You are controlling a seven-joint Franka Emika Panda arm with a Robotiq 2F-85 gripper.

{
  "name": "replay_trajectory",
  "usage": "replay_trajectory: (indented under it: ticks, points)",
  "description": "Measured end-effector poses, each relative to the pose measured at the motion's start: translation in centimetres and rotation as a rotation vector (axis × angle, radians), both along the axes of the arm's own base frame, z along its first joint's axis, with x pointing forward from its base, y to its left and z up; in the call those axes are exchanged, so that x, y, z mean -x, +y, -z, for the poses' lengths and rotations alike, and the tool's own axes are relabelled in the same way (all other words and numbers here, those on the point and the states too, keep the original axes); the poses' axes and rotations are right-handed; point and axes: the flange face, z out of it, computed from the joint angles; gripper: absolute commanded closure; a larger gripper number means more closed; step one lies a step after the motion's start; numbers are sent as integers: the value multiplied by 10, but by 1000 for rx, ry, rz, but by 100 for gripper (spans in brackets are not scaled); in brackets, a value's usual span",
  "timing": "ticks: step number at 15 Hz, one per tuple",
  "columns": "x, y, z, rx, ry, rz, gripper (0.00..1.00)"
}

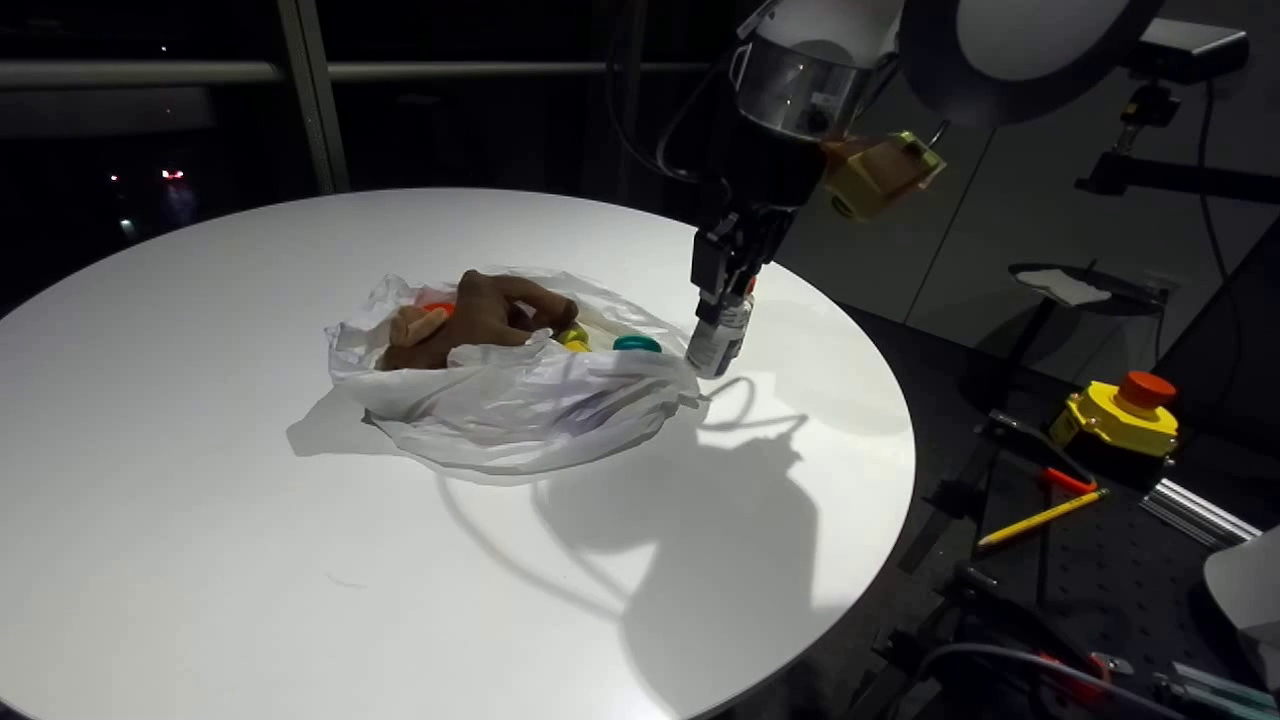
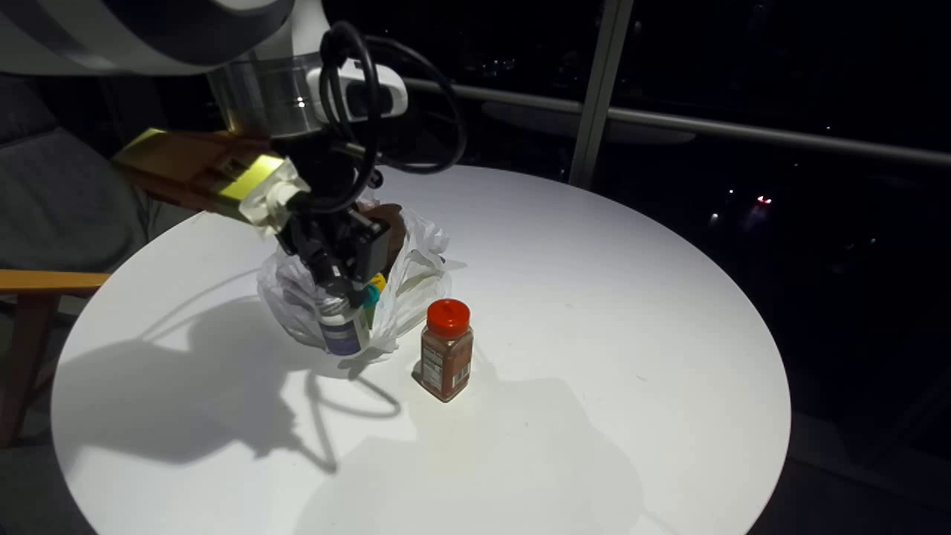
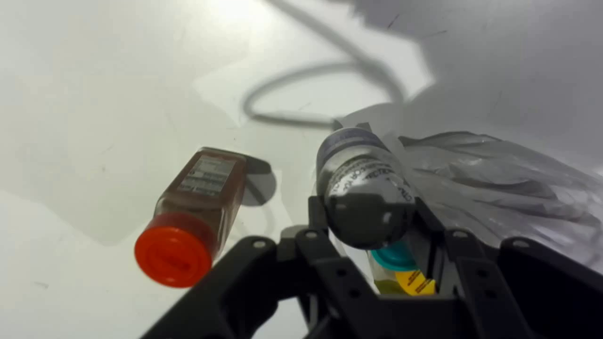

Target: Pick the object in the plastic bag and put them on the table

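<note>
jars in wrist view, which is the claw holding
The white-and-purple jar, gripped by the claw; the red-capped jar stands on the table, the teal-capped jar sits in the bag.

- Big round table (image 1: 250,560), plain white top
- Crumpled, whitish see-through plastic bag (image 1: 520,410) sitting on it, well in from the rim
- Red-capped jar (image 2: 446,357) standing upright near the bag, not touching it, also well inside the edge

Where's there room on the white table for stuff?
In an exterior view, bare table stretches from the red-capped jar rightward to the rim; more lies left of the plastic bag in an exterior view. It's crowded near jar and bag, where the end effector holds a bottle.
</note>
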Motion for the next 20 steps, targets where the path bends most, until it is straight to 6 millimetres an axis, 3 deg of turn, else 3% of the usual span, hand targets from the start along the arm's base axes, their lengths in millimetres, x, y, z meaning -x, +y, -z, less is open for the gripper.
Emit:
replay_trajectory:
  ticks: [5, 11, 12, 13, 17, 20]
  points:
    - [28, -4, 31, -18, 75, 27, 86]
    - [43, -29, 39, -43, 4, 64, 86]
    - [43, -34, 39, -49, -17, 67, 45]
    - [42, -38, 39, -55, -37, 69, 34]
    - [43, -47, 50, -73, -56, 69, 3]
    - [52, -45, 62, -76, -33, 55, 0]
